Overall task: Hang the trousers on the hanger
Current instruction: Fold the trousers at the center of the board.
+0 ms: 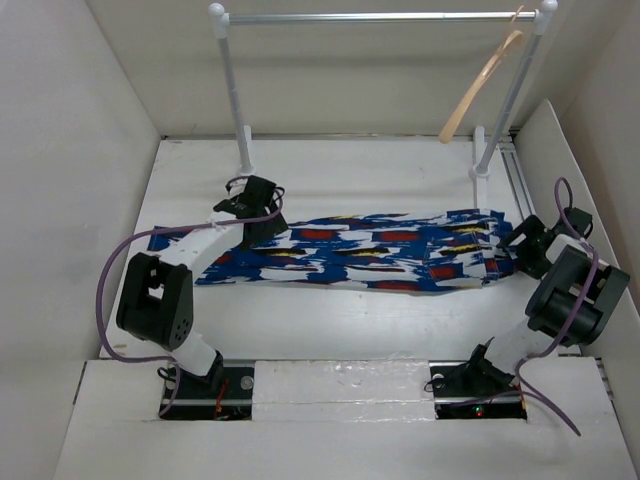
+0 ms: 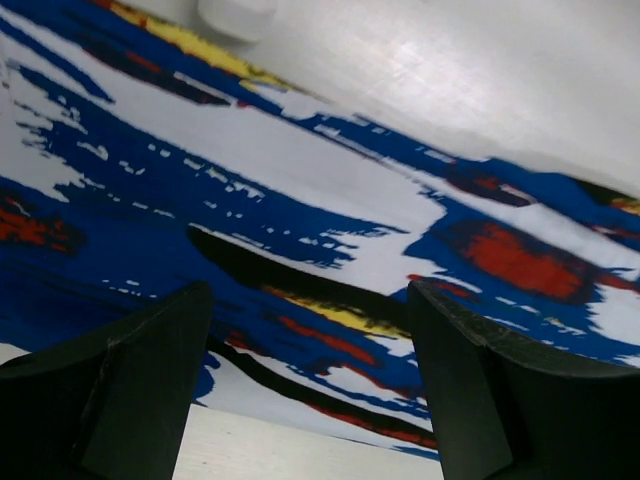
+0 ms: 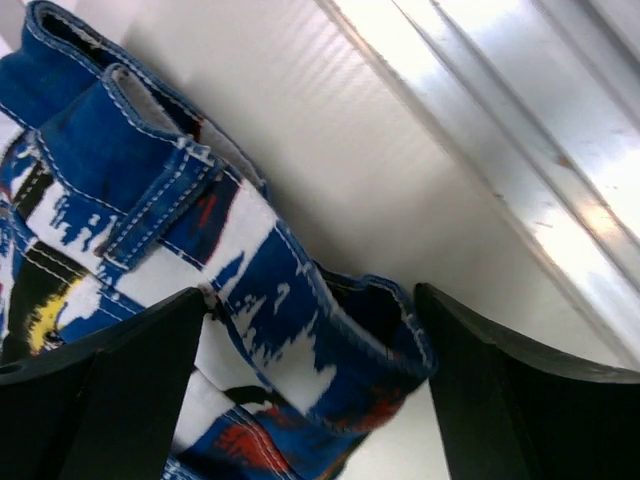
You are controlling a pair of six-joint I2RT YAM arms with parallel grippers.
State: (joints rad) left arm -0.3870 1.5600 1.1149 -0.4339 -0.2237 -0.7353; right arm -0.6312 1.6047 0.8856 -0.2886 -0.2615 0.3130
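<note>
Trousers [image 1: 350,250] lay flat across middle of tabletop, waistband toward right edge, leg ends toward left edge. Wooden hanger [image 1: 480,88] hung by hook on rail rack [image 1: 380,17] near far right corner, well apart from trousers. Left gripper [image 2: 310,300] released, fingers spread above patterned leg fabric, not clamping it. Right gripper [image 3: 310,300] released too, fingers wide either side of folded waistband [image 3: 150,190]; contact with fabric unclear.
</note>
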